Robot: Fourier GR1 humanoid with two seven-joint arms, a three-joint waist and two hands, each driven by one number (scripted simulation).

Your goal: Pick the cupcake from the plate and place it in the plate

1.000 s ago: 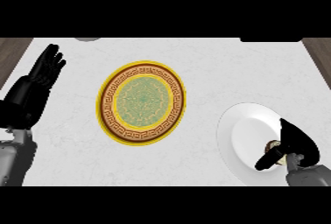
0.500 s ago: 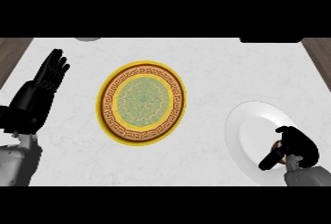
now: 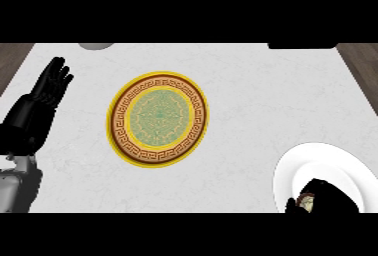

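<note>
Cupcake (image 3: 306,203) sits on white plate (image 3: 325,165); ornate yellow plate (image 3: 157,118) lies well apart

Our left hand (image 3: 40,107) is matte black all over, a long slab of palm tapering into slim, segmented fingers with rounded tips. Below it, our pale grey left forearm (image 3: 18,187) shows as a smooth, rounded shell with a soft sheen, meeting the black of the hand at a short, narrower wrist section. Our right hand (image 3: 328,200) is the same flat black, a bulky rounded shape at the view's lower right edge, with little surface detail to make out.
</note>
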